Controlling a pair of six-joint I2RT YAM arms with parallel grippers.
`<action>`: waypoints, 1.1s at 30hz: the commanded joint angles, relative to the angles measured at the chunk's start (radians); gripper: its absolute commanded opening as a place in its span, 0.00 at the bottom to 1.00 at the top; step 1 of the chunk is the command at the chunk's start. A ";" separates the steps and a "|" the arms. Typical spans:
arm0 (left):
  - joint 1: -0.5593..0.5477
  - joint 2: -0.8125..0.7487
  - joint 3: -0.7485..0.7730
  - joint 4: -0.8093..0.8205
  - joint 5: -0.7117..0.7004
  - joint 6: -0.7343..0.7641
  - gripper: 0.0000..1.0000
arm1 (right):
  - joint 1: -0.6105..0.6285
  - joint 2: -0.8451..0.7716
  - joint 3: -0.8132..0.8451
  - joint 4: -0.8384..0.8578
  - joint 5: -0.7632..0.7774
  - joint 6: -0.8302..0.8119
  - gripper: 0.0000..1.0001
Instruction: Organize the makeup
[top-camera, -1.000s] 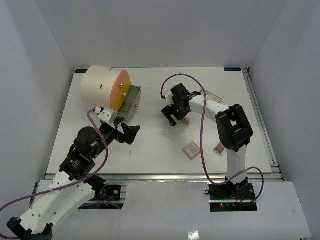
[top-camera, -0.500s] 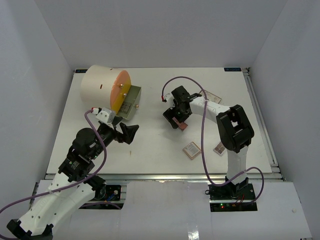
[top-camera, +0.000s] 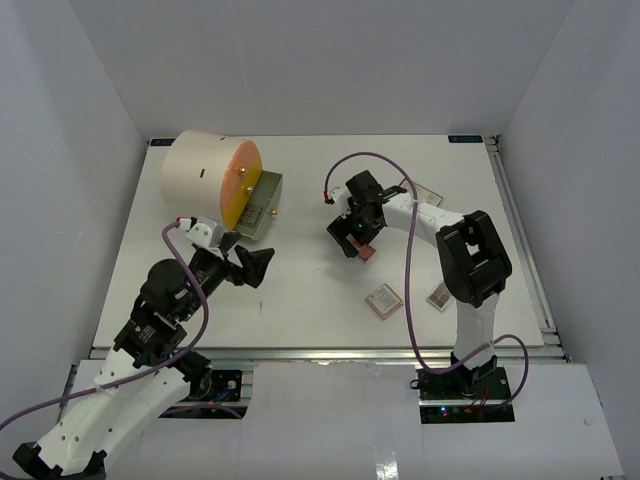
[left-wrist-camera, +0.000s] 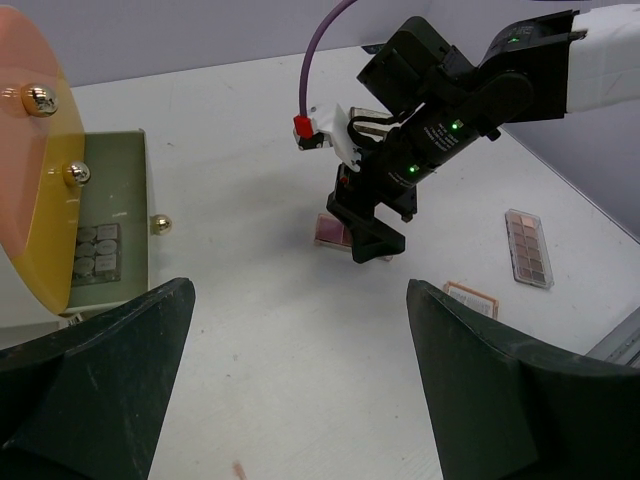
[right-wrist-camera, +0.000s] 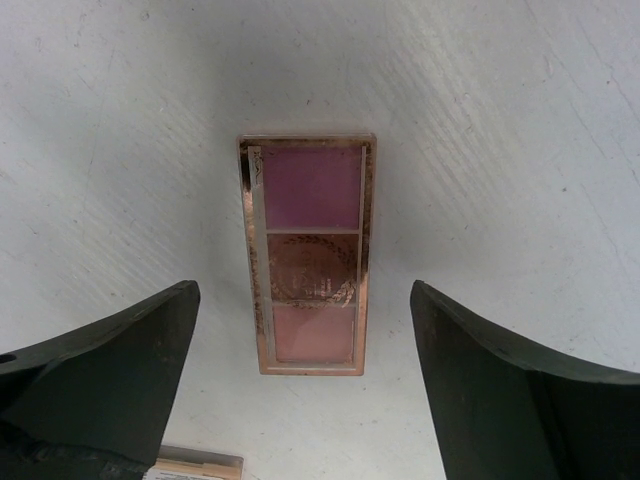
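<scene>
A pink and brown eyeshadow palette (right-wrist-camera: 310, 255) lies flat on the white table, long side pointing away from the right wrist camera. My right gripper (right-wrist-camera: 304, 285) hangs just over it, open, one finger on each side and neither touching it. From above, this palette (top-camera: 368, 253) peeks out beside the right gripper (top-camera: 350, 238). My left gripper (top-camera: 258, 268) stands open and empty at the left, above bare table (left-wrist-camera: 300, 285). A square orange-rimmed palette (top-camera: 383, 300) and a brown palette (top-camera: 439, 296) lie near the front. Another palette (top-camera: 427, 192) shows behind the right arm.
A big cream cylinder with an orange face (top-camera: 205, 178) stands at the back left. Its green drawer (top-camera: 262, 205) is pulled out, with a grey palette (left-wrist-camera: 95, 255) inside and gold knobs on the front. White walls enclose the table.
My right gripper has shifted slightly right and settled over the pink palette, its jaws a touch wider. The left arm has drawn back a little to the left.
</scene>
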 joint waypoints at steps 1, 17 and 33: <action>0.005 -0.014 -0.007 -0.003 -0.011 -0.006 0.98 | -0.006 0.019 0.020 0.002 -0.024 -0.018 0.88; 0.007 -0.023 -0.008 -0.004 -0.016 -0.006 0.98 | 0.008 0.009 -0.010 0.042 0.000 -0.077 0.41; 0.008 -0.214 -0.041 0.028 -0.154 -0.009 0.98 | 0.294 -0.180 0.100 0.276 0.329 -0.875 0.15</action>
